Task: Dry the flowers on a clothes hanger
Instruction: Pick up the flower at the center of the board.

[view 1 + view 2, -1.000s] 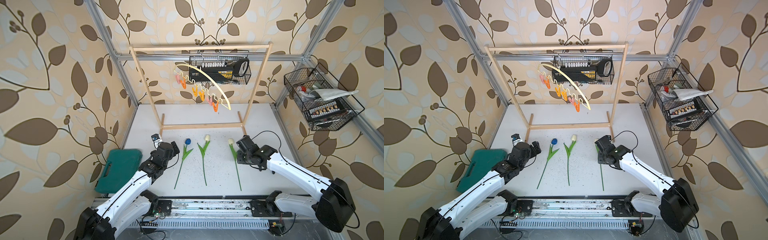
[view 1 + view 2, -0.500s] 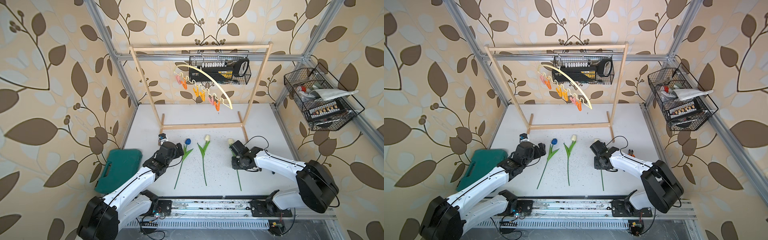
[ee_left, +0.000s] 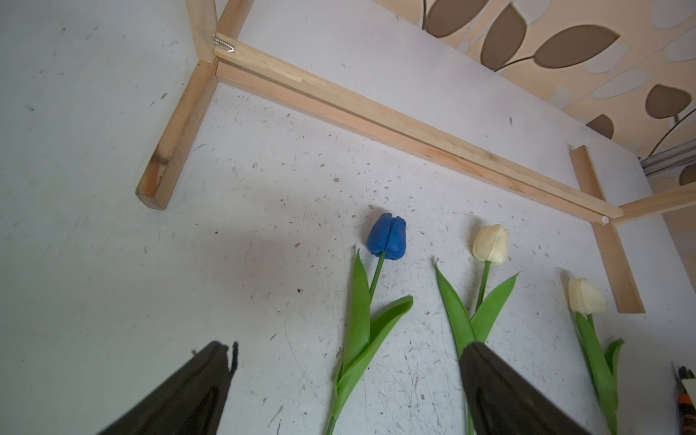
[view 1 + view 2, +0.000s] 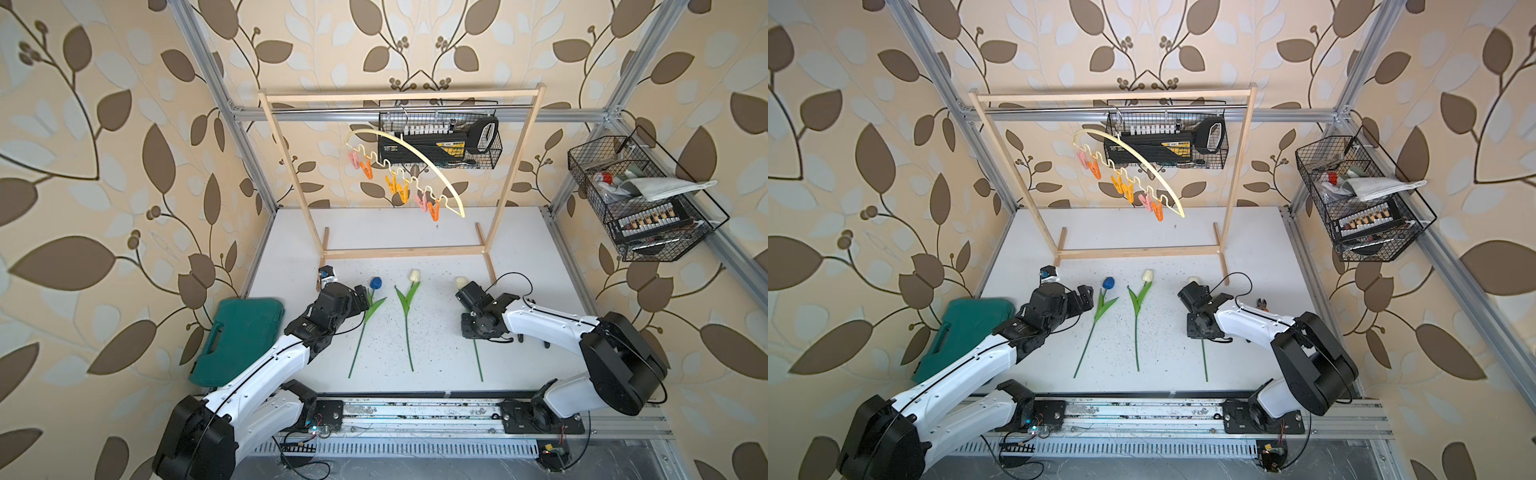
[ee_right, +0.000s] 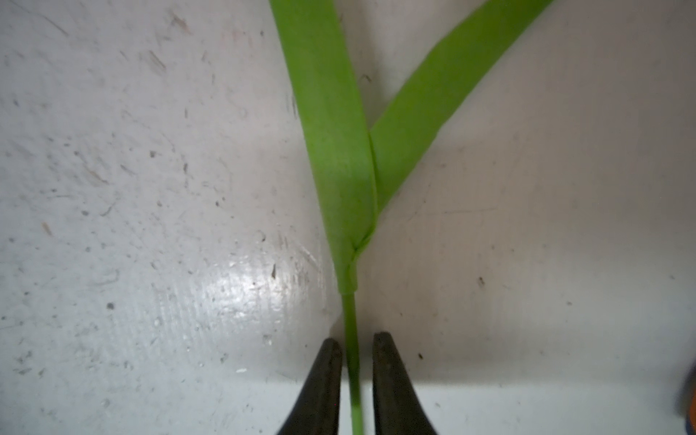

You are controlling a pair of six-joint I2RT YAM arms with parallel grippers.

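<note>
Three flowers lie side by side on the white table: a blue tulip [image 4: 375, 283] [image 3: 388, 237], a cream tulip [image 4: 414, 275] in the middle and a second cream tulip [image 4: 460, 282] on the right. My right gripper [image 4: 473, 332] [image 5: 357, 339] points down over the right tulip's stem [image 5: 350, 320]. Its jaws stand narrowly on either side of the stem, and a thin gap shows on each side. My left gripper [image 4: 361, 301] [image 3: 346, 350] is wide open just left of the blue tulip, holding nothing. The pale yellow clothes hanger [image 4: 457, 205] with orange and pink pins hangs from the rack above.
The wooden rack frame [image 4: 399, 251] stands across the table behind the tulips. A green case [image 4: 241, 332] lies at the left edge. Wire baskets hang on the back wall [image 4: 440, 137] and the right wall [image 4: 640, 199]. Small orange-handled pliers [image 4: 1262, 304] lie behind my right arm.
My right gripper has come down over the right cream tulip's stem and its jaws have narrowed around it. My left gripper has edged closer to the blue tulip, still wide open.
</note>
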